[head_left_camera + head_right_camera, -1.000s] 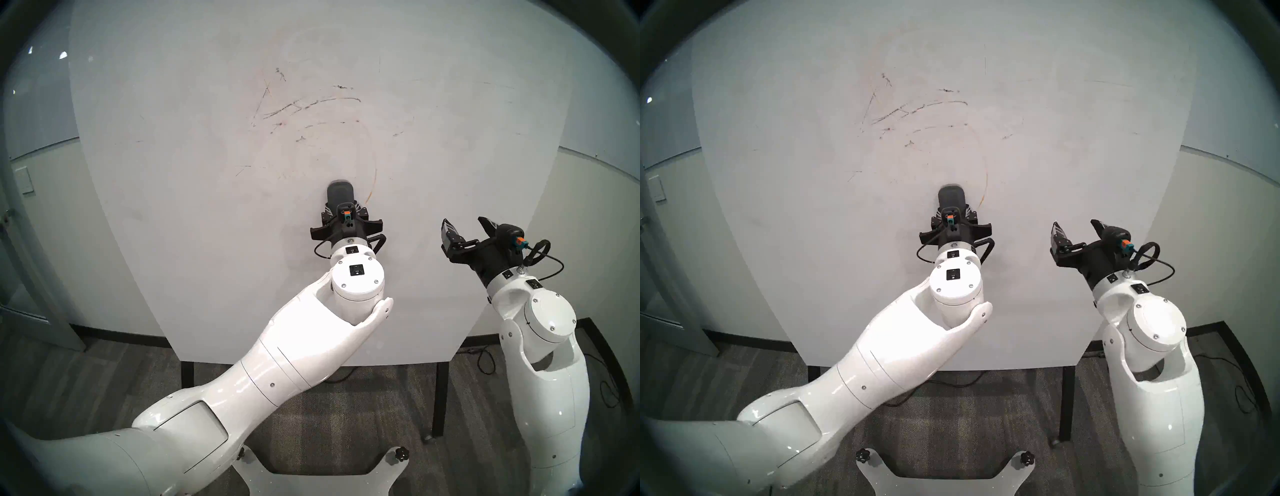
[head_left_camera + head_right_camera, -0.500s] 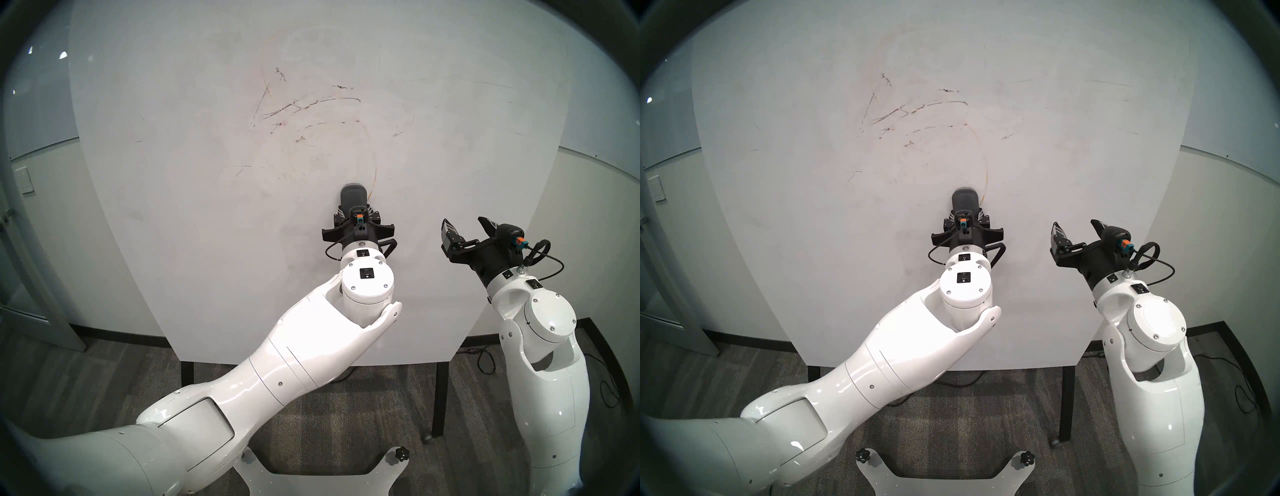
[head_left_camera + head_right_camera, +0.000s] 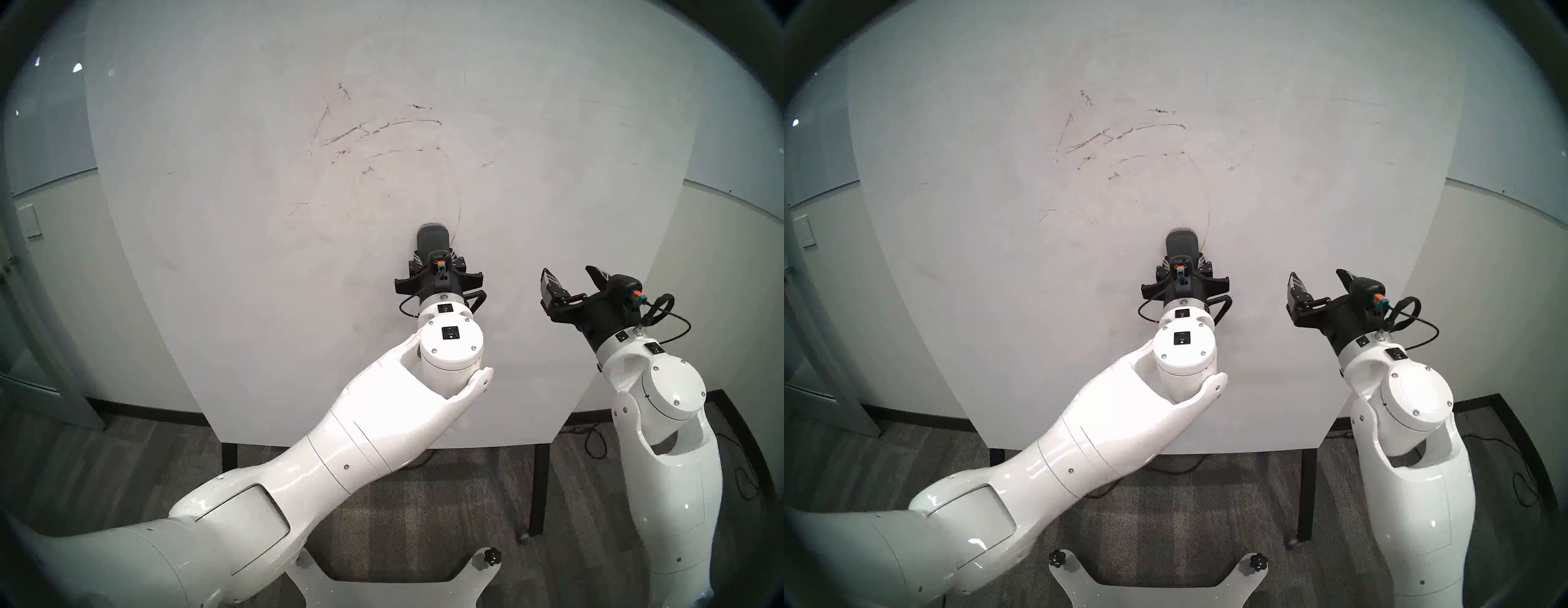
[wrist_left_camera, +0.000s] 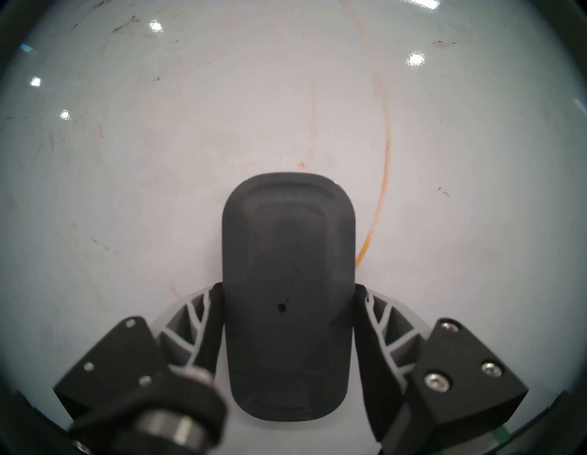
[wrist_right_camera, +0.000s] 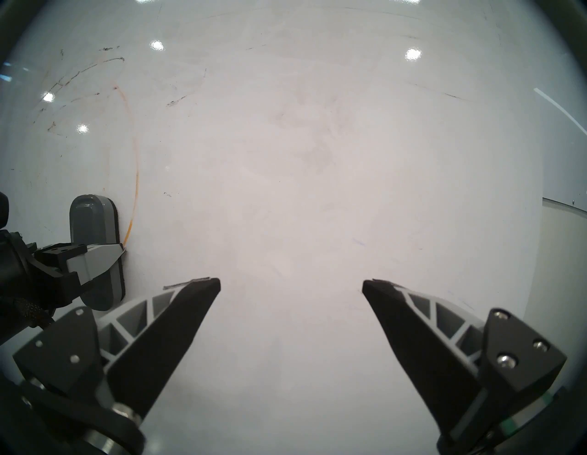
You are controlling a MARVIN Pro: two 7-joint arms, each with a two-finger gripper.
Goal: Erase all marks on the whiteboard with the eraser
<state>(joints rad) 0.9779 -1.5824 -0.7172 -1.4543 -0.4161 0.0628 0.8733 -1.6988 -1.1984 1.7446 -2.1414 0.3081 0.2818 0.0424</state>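
Dark grey plastic, the eraser [image 4: 287, 295] sits clamped between the two fingers of the left gripper [image 4: 287, 317], its long sides pinched at about mid-length and its rounded far end pointing toward the top edge of the whiteboard [image 3: 237, 263]. From the right wrist view the eraser [image 5: 95, 244] lies flat with its felt underside against the glossy white surface, near the middle of the board and closer to the bottom edge than to the top. Just beside its right-hand side runs a thin orange arc [image 4: 382, 178], the brightest of the marks, curving away toward the top edge; its lower end meets the eraser's side next to the gripper finger. A fainter, smudged orange line [image 4: 313, 117] lies above the eraser's far end. Scratchy black-grey streaks [image 3: 373, 127] cross the board's upper middle, with smaller dark flecks scattered toward the left and right edges. The right gripper [image 5: 290, 284] hangs above the board near its right edge, well apart from the eraser, with its fingers [image 5: 178, 321] spread wide and nothing between them. Thin black legs [image 3: 542, 488] carry the board above a grey carpeted floor [image 3: 445, 509].
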